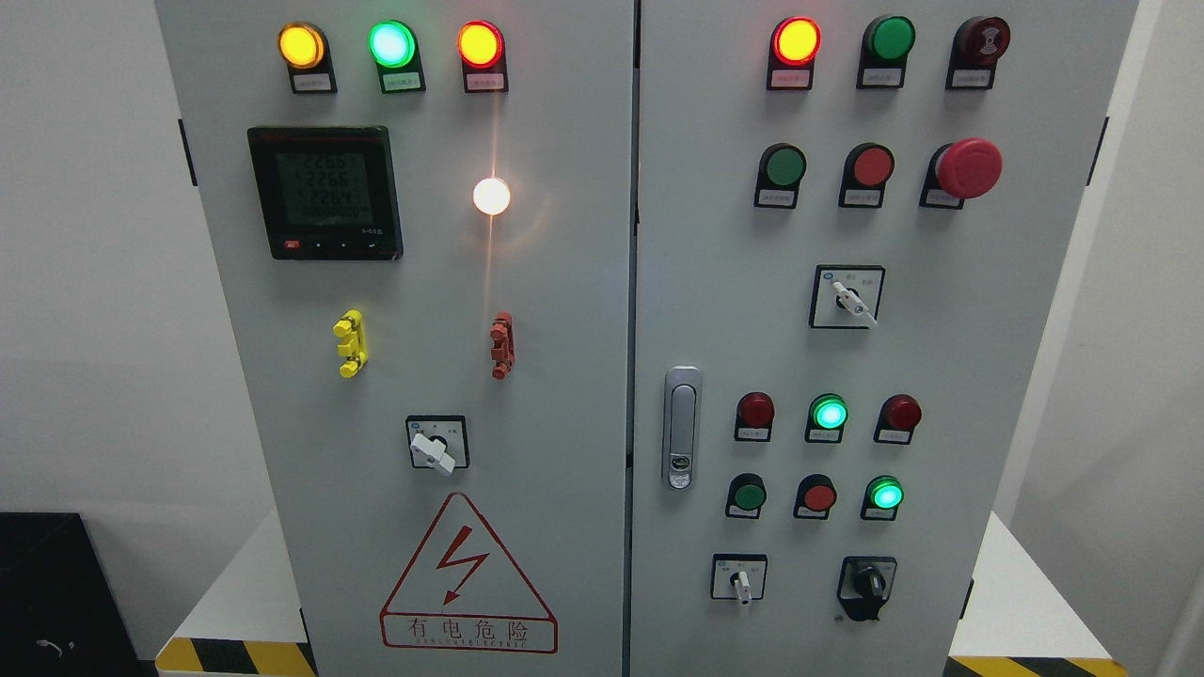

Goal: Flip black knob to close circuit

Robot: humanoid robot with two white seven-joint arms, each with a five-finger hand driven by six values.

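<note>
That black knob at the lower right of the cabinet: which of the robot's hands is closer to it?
Neither can be judged: no hand or arm shows in the head view. The black knob sits alone on the right door, lower right, beside a white-handled selector switch.

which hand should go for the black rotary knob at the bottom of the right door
Probably the right, as a guess: the black rotary knob sits low on the right door of the grey metal cabinet, on the right arm's side. Neither hand is in view.
</note>
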